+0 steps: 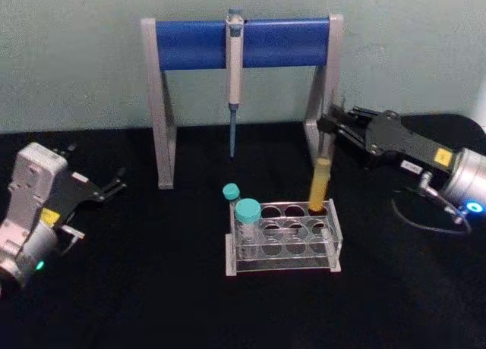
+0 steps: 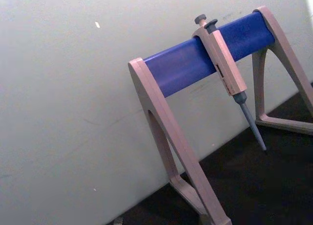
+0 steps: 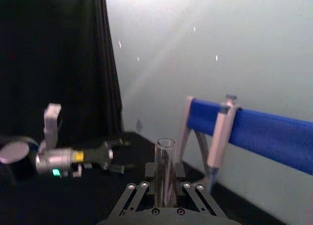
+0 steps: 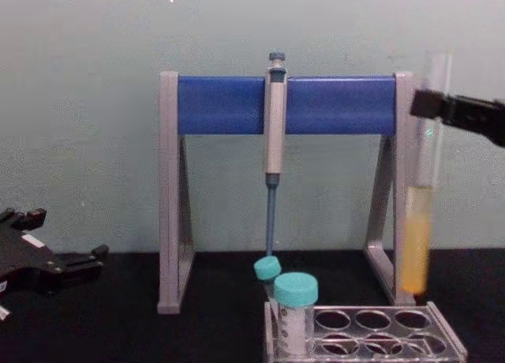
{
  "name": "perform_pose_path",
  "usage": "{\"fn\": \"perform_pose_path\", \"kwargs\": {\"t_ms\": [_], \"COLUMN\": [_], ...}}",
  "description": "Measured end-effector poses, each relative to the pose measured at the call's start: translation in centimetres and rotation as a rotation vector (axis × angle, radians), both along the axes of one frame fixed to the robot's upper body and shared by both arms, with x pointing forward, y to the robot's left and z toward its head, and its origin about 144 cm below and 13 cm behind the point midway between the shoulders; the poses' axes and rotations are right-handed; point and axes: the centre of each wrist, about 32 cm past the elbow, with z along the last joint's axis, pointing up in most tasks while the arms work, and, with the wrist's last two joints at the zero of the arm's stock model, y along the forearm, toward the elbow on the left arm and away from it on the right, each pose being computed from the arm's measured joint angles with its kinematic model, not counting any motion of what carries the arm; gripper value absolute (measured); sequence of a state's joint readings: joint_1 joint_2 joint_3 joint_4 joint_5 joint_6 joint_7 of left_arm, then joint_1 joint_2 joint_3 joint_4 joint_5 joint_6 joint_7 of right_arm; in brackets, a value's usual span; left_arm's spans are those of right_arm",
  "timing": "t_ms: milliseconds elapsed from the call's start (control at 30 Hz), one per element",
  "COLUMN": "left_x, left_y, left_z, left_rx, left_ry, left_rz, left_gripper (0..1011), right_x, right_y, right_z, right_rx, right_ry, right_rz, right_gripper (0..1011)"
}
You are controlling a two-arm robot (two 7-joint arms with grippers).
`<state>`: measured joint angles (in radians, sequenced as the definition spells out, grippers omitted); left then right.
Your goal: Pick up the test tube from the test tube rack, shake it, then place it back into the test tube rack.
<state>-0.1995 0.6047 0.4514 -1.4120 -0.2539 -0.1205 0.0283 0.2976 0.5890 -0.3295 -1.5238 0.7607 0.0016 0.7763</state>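
Far left above the black table [image 1: 152,296], the left gripper [image 1: 99,201] hovers, fingers spread. A pipette [image 1: 233,83] hangs on a blue-barred stand [image 1: 190,44] by the pale wall [image 1: 76,61]. Teal-capped vials [image 1: 247,211] stand at the rack's [image 1: 285,264] left end. Just above its rear right hole, the right gripper [image 1: 328,126] clasps the test tube [image 1: 320,183], whose clear top is lost against the stand's leg.

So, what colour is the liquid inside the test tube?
Yellow. The test tube shows best in the chest view.

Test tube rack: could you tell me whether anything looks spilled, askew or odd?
Nothing stands out: no spill; the test tube hangs nearly upright above the test tube rack, held by the right gripper; the left gripper idles aside.
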Motion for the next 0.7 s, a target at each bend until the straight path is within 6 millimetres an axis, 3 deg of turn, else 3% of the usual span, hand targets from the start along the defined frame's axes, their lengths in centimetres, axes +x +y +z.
{"fn": "perform_pose_path", "kwargs": {"t_ms": [167,333,700], "left_x": [0.0,0.0,0.0], "left_y": [0.0,0.0,0.0], "left_z": [0.0,0.0,0.0], "left_rx": [0.000,0.000,0.000], "left_ry": [0.000,0.000,0.000], "left_rz": [0.000,0.000,0.000], "left_gripper": [1001,1001,1001], "right_x": [-0.8,-1.0,0.1], "right_y": [-1.0,-0.6,3.2], "right_z": [0.9,1.2,0.5], "right_rx": [-0.106,-0.186,-0.197], "right_ry": [-0.028,-0.100,-0.202], "right_rz": [-0.072,-0.181,-0.364], "right_gripper": [232,232,232]}}
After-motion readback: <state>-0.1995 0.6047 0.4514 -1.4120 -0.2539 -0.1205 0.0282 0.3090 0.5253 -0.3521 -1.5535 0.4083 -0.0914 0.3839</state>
